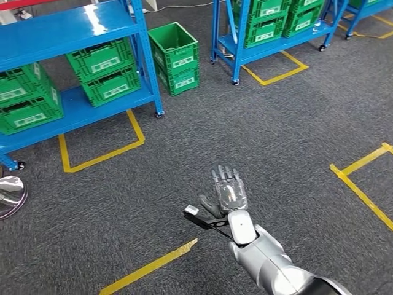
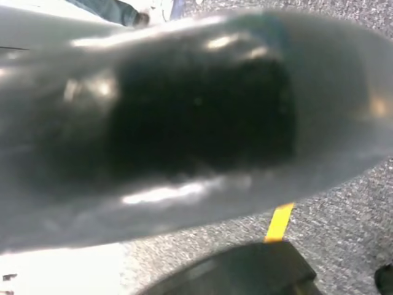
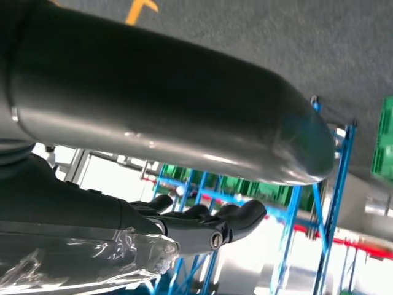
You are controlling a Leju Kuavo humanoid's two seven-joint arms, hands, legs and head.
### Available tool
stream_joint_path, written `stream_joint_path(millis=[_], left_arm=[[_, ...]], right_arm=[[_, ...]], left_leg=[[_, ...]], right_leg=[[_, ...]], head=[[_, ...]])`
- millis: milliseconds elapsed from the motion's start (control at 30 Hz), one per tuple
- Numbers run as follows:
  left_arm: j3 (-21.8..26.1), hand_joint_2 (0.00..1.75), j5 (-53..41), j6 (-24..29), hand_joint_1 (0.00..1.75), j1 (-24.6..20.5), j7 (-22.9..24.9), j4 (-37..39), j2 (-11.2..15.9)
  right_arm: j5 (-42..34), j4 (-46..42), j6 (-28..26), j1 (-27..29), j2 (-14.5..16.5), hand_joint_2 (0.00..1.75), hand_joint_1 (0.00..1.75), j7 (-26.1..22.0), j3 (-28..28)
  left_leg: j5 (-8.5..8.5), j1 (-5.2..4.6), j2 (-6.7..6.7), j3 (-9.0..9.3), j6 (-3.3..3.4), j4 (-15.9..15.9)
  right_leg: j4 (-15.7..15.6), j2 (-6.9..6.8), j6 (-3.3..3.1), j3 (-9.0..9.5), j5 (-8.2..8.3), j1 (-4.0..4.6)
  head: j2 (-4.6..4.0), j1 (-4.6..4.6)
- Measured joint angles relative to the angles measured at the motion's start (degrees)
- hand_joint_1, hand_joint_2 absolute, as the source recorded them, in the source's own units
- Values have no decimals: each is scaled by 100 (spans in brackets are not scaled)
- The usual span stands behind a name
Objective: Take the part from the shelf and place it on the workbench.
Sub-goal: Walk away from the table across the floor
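- Broadly, the grey carpeted floor [image 1: 278, 135] gives the most room: a wide bare stretch runs between the racks and the robot. I judge the right hand is empty, with the robot away from the shelves.
- Two blue shelves stand at the far side, one on the left [image 1: 60, 27] and one further back [image 1: 273, 46]. Both are on castors and sit over yellow tape outlines [image 1: 99, 157], which seem to mark their parking spots.
- Green crates [image 1: 104, 70] sit stacked and slightly tilted on the left shelf. Another green stack [image 1: 175, 58] stands on the floor between the two racks, narrowing that gap.
- More yellow tape edges the walking space: a corner on the right [image 1: 359, 178] and a short strip [image 1: 148, 267] just in front of the robot.
- The right arm [image 1: 273, 261] reaches forward and is raised well clear of the floor.
- The right robot hand [image 1: 229, 192] has its fingers stretched out straight and close together, not curled.
- Crinkled clear plastic [image 3: 93, 261] lies against the underside of that robot hand in the right wrist view. I take it for wrapping on the hand itself, not a carried part.
- The left wrist view is blurred, so I cannot tell the state of the left robot hand.
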Motion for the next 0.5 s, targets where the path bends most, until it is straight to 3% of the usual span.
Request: stream_joint_path(millis=[33,100,167,233,267,300,333,400,467,500], left_arm=[[0,0,19,2,0,18,-3,0,2],[0,0,62,2,0,46,-9,1,2],[-1,0,111,2,0,40,-16,1,-14],[-1,0,156,2,0,39,-28,0,-35],[-1,0,176,3,0,51,-37,1,-40],[0,0,195,8,0,67,-44,1,-42],[0,0,211,16,0,81,-53,2,-43],[0,0,223,38,0,90,-76,2,-43],[0,0,225,54,0,87,-95,1,-44],[0,0,227,59,0,90,-99,1,-44]], right_arm=[[-1,1,2,47,-27,0,0,-14,-128],[-9,5,6,123,-120,0,0,-39,-409],[-64,36,7,231,-271,0,0,-71,-725],[-189,95,6,404,-444,0,0,-96,-1092],[-258,126,4,497,-529,0,0,-106,-1292],[-315,151,4,583,-607,0,0,-108,-1481],[-368,175,7,659,-679,0,0,-101,-1669],[-451,231,18,796,-810,0,0,-80,-2016],[-502,292,37,955,-901,0,0,-54,-2309],[-519,318,44,1031,-927,0,0,-38,-2424]], left_leg=[[9,18,-75,15,21,-23],[30,61,-220,64,70,-75],[35,88,-380,88,116,-94],[30,93,-575,92,142,-91],[27,93,-672,97,145,-88],[23,93,-760,106,143,-86],[15,94,-839,118,134,-81],[-13,89,-975,123,92,-52],[-26,86,-1087,93,34,-27],[-25,88,-1139,76,7,-21]], right_leg=[[-5,-47,32,13,-27,-3],[170,147,99,-35,-165,-23],[826,506,150,-349,-479,-48],[1552,642,182,-763,-720,-59],[1673,655,192,-870,-692,-62],[1562,663,195,-866,-543,-67],[1234,695,196,-750,-309,-78],[408,932,196,-391,88,-128],[19,1104,169,-186,189,-153],[4,1087,141,-158,174,-146]], head=[[0,4],[-1,23],[-1,56],[0,73],[0,77],[0,79],[0,78],[0,81],[0,85],[0,85]])
